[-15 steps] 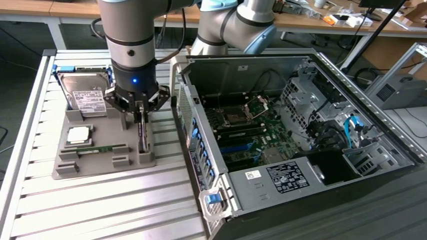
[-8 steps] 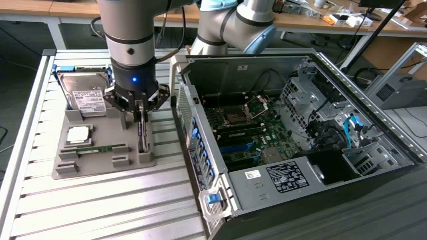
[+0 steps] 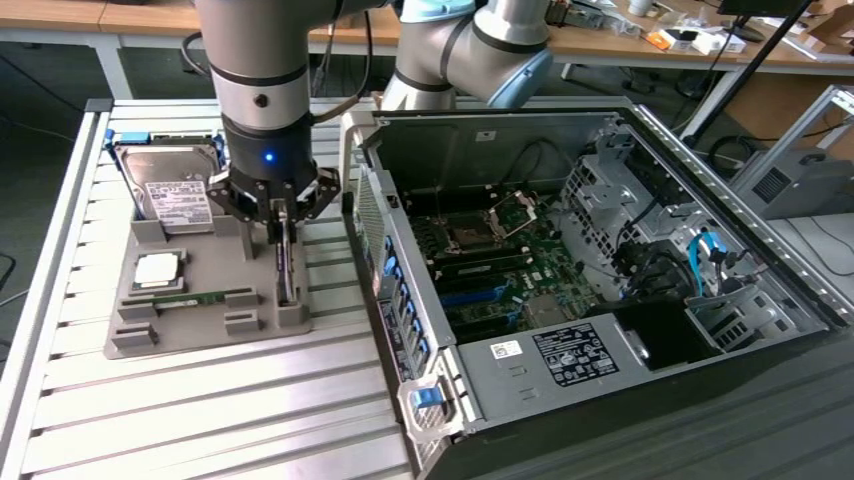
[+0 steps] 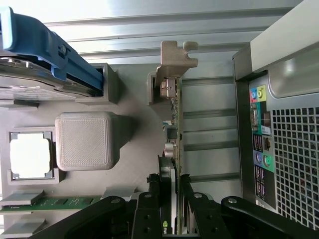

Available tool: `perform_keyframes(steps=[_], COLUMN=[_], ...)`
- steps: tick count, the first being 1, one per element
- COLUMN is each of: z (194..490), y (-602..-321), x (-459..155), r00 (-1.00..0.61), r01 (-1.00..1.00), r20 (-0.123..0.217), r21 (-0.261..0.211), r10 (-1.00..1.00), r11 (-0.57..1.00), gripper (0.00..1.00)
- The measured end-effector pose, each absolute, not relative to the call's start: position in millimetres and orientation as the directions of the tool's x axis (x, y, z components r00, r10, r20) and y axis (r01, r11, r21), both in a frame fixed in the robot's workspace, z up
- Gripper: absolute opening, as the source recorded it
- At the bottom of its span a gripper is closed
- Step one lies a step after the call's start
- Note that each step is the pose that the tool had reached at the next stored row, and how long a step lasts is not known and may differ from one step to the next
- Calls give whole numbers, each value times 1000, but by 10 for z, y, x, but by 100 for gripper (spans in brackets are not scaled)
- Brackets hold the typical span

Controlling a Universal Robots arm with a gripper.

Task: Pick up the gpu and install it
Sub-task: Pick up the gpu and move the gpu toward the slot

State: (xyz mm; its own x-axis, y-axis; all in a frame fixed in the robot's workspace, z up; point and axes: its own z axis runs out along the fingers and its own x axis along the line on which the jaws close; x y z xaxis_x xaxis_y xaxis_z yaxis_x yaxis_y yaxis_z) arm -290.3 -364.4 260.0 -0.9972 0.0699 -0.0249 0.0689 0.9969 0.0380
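Wrist view, my hand [image 4: 174, 172]: narrow, closed on both faces of the gpu [image 4: 177, 114].
Why so: the gpu stands on edge in a slot of the tray [image 4: 132, 164], leaving its flat sides free for me.
Room: open above the tray.
Edge: computer case [image 4: 289, 149] wall just beside the tray.

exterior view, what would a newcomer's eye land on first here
The big open computer case at the exterior view's right, its motherboard laid bare. Next, the gripper poised low over the gpu, which stands on edge in the gray tray at the exterior view's left, with a hard drive on the same tray.
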Motion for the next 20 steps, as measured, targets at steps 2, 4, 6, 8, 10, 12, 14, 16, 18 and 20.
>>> perform_keyframes(steps=[2, 4, 6, 8, 10, 12, 14, 16, 18, 20], z=[2606, 2613, 2618, 2625, 2631, 2640, 2648, 2655, 2664, 2673], y=[-3644, -3644, -3644, -3644, -3644, -3644, -3644, -3644, -3644, -3644], x=[-2902, -2902, -2903, -2903, -2902, -2903, -2902, -2902, -2902, -2902], r00=[-997, -997, -997, -997, -997, -997, -997, -997, -997, -997], r01=[69, 69, 69, 69, 69, 69, 69, 69, 69, 69], r20=[-25, -25, -25, -25, -25, -25, -25, -25, -25, -25], r21=[38, 38, 38, 38, 38, 38, 38, 38, 38, 38], r10=[70, 70, 70, 70, 70, 70, 70, 70, 70, 70], r11=[997, 997, 997, 997, 997, 997, 997, 997, 997, 997], gripper=[27, 27, 27, 27, 27, 27, 27, 27, 27, 27])
